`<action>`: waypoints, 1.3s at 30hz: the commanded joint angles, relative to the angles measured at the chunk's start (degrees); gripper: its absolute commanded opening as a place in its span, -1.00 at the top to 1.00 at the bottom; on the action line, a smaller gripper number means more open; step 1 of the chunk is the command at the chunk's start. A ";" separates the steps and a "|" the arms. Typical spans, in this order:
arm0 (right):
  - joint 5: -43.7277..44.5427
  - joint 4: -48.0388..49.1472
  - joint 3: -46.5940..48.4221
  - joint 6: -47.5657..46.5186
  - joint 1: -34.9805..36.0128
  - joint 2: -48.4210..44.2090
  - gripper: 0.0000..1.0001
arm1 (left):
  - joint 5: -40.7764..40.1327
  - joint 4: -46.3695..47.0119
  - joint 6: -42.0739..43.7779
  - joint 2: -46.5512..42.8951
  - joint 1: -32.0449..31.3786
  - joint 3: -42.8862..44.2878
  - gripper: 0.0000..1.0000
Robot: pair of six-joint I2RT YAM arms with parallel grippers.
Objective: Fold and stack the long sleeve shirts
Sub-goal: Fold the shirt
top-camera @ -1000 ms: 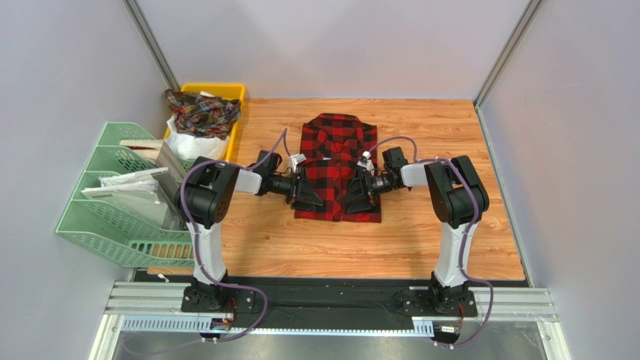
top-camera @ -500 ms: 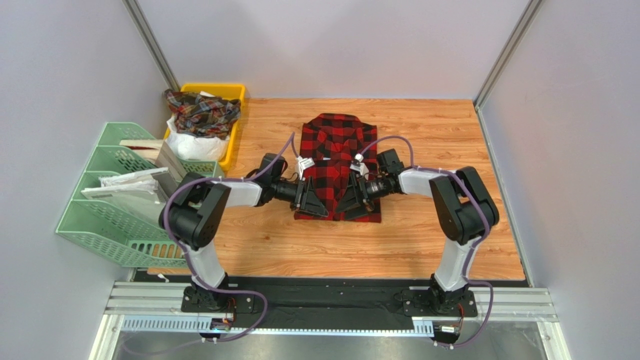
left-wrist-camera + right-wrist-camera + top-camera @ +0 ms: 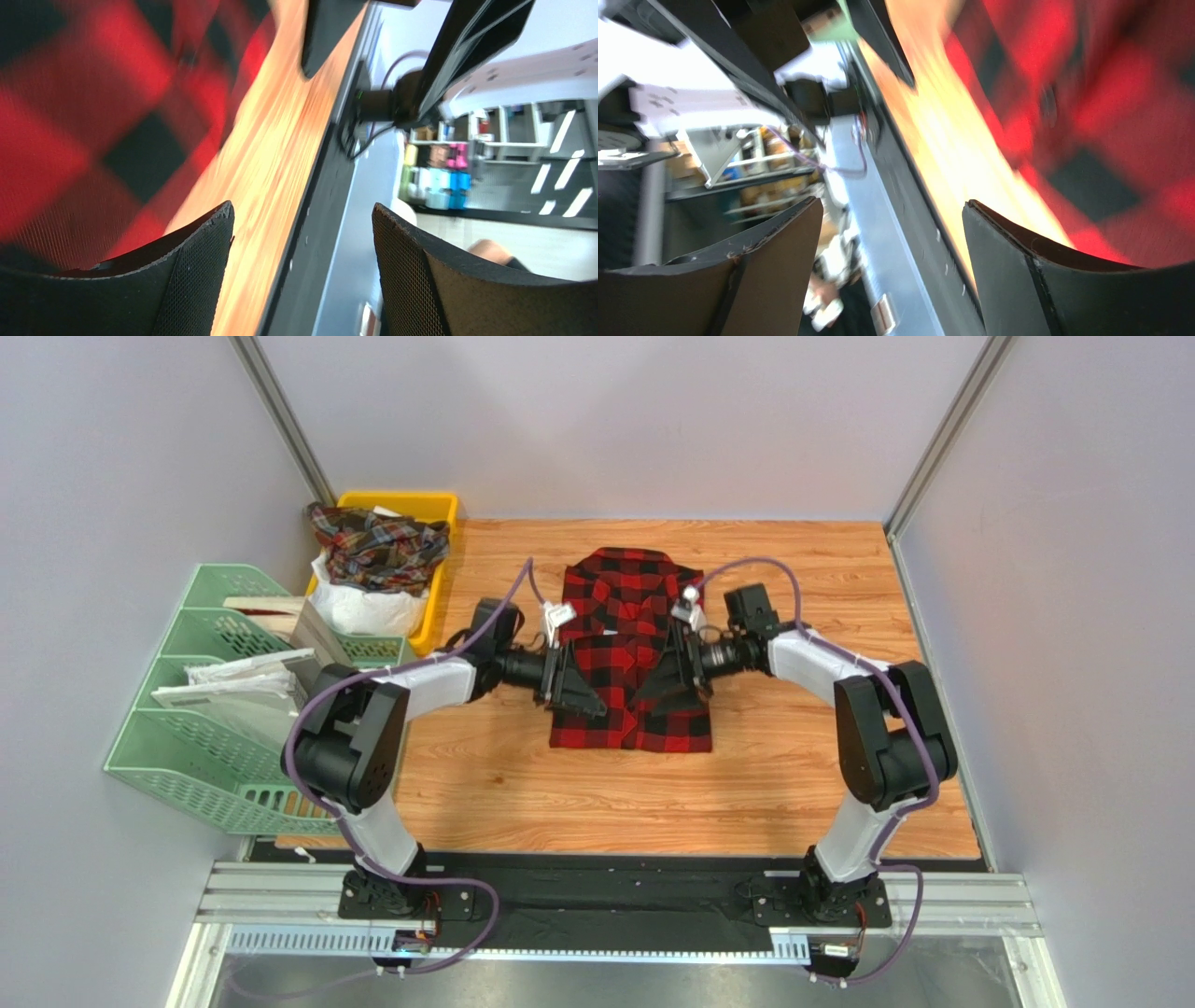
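A red-and-black buffalo check shirt (image 3: 627, 637) lies folded in a narrow rectangle at the middle of the wooden table, collar at the far end. My left gripper (image 3: 578, 689) is over its left side and my right gripper (image 3: 676, 678) over its right side. Both are open and empty. In the left wrist view (image 3: 302, 231) the red check cloth (image 3: 77, 119) fills the upper left beside the left finger. In the right wrist view (image 3: 892, 231) the cloth (image 3: 1102, 112) fills the upper right. A second plaid shirt (image 3: 376, 543), dark and multicoloured, lies crumpled in the yellow bin.
A yellow bin (image 3: 435, 511) stands at the far left of the table with a white bag (image 3: 358, 605) in it. A green rack of trays (image 3: 211, 693) with papers stands left of the table. Grey walls close in both sides.
Both grippers have risen over the shirt's sides, staying above nearly the same spots. The shirt has stayed flat in place.
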 commanded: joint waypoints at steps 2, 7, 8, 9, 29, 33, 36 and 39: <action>2.96 10.43 12.55 8.06 -0.56 4.57 -0.59 | -1.77 10.54 -9.84 5.37 0.05 14.25 -0.55; 3.39 19.24 20.11 16.07 -0.74 14.94 -0.55 | -5.64 20.83 -18.82 16.19 0.31 21.29 -0.54; 3.57 19.68 20.82 16.16 -0.91 16.35 -0.51 | -6.26 21.18 -19.26 17.25 0.58 21.82 -0.54; 3.75 20.73 21.35 16.68 -1.52 19.32 -0.50 | -7.31 22.40 -19.70 19.52 0.84 22.26 -0.54; 4.10 17.32 20.66 11.15 -3.47 16.29 -0.39 | -8.46 19.28 -15.68 14.36 6.73 14.36 -0.46; 3.31 9.68 18.20 3.88 -4.08 13.82 -0.33 | -9.86 14.43 -13.47 12.51 6.82 15.50 -0.39; 3.75 8.43 15.73 2.45 -4.08 14.52 -0.24 | -9.78 12.67 -13.38 13.74 6.38 15.68 -0.32; 4.36 10.10 14.41 2.80 -3.99 18.29 -0.14 | -10.13 10.04 -12.15 15.58 5.59 15.15 -0.22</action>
